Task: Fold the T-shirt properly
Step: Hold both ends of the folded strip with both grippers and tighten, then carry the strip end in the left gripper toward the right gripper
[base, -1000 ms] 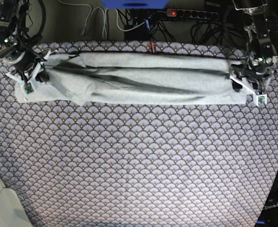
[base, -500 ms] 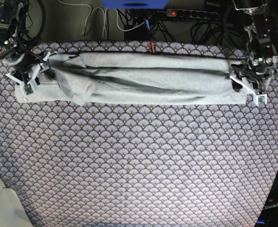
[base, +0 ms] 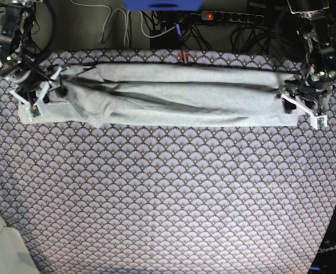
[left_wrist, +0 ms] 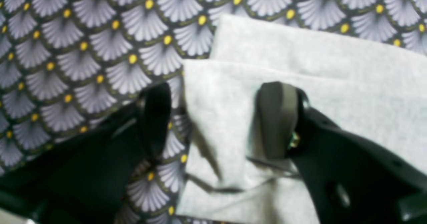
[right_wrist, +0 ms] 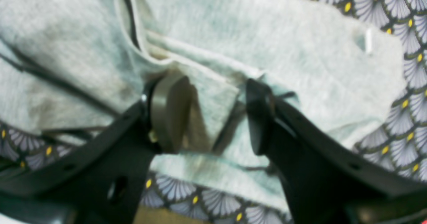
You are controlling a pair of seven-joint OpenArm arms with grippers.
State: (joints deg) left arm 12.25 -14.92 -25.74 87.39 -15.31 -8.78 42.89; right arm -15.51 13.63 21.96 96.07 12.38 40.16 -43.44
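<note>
The T-shirt (base: 168, 94) was seen in the base view as a long, narrow folded band laid across the far part of the tablecloth (base: 168, 194), with dark creases running along it and both ends reaching the two arms. Only that view showed the whole band, along with the cables (base: 122, 25) and power strip (base: 225, 17) beyond the table's far edge. The right gripper (base: 39, 94) was placed at the band's end on that view's left, and the left gripper (base: 305, 105) at the end on its right; how wide either stood could not be judged there. The left wrist view supplied that detail: the left gripper (left_wrist: 217, 120) was spread wide, one finger (left_wrist: 156, 117) over bare tablecloth (left_wrist: 83, 67) just off the cloth's edge and the other (left_wrist: 277, 117) over the T-shirt (left_wrist: 300, 83), whose two stacked corner layers were seen lying flat; nothing was pinched. The right wrist view showed the right gripper (right_wrist: 217, 117) likewise parted, with a small folded flap of the T-shirt (right_wrist: 267, 33) lying between the fingers (right_wrist: 170, 110); whether the pads touched it could not be told through the blur. A small white tag (right_wrist: 368, 40) on the fabric was visible only there.
</note>
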